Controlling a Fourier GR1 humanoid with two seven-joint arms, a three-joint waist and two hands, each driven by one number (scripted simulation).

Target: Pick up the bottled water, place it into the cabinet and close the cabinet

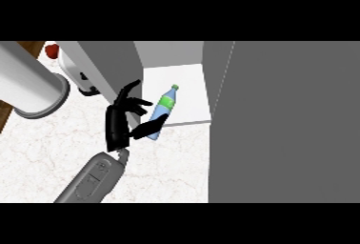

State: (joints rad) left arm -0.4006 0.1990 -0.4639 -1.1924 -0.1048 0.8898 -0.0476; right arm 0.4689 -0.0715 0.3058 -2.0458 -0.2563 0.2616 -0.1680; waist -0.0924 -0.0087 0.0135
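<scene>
We see one robot hand (121,121) coming up from the lower edge on a grey forearm; from its thumb side we take it for the left one, and no other hand shows. Its thumb and fingers curl against the lower part of the water bottle (162,110), which has a blue body, a green label band and a green cap.

The bottle is tilted, cap pointing up and slightly right, with its upper half over the white cabinet shelf (190,83) and its base at the shelf's front edge, above the marbled worktop (169,162). The cabinet door (281,124) stands open as a large grey panel at the right.

The risks we judge from here:

- Only the bottle's bottom part is held, so the bottle may pivot in the grasp (it is long and leaning).
- Released at this tilt, it could topple and roll off the shelf's front onto the worktop.
- If it ends up too near the edge, the closing door may strike it.
- The cabinet's left wall (112,71) sits just beside the fingers, which could catch on it.
</scene>
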